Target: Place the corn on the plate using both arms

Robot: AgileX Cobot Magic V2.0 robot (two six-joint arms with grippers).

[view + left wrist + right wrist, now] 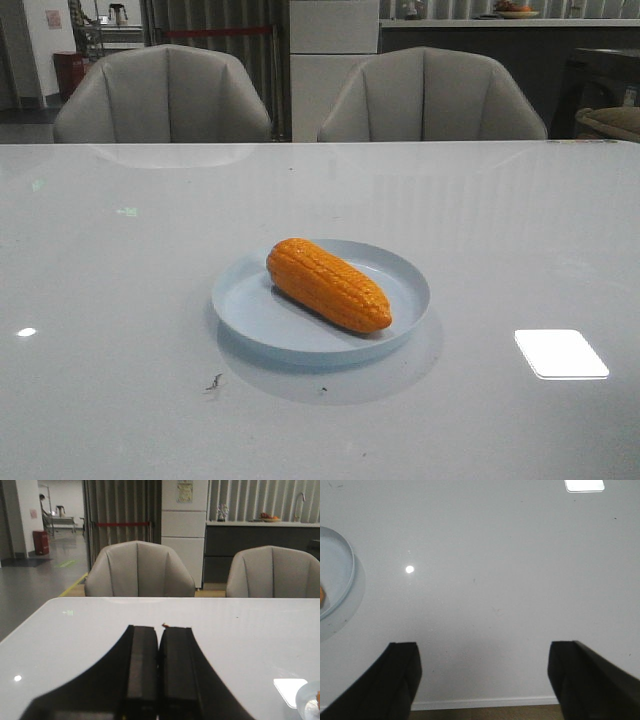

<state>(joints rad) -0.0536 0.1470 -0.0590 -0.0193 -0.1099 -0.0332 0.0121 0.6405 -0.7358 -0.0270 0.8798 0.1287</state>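
An orange corn [328,284] lies diagonally inside the pale blue plate [240,300] at the middle of the white table. Neither arm shows in the front view. In the left wrist view my left gripper [160,628] is shut, its two black fingers pressed together with nothing between them, held above the table; the plate's rim [306,700] peeks in at one corner. In the right wrist view my right gripper [482,647] is open wide above bare table near its front edge, with the plate [340,565] and a sliver of corn [322,596] off to one side.
Two grey chairs [165,95] [430,95] stand behind the table's far edge. A bright light reflection [560,353] lies on the table right of the plate. The table's front edge [485,701] runs just under the right gripper.
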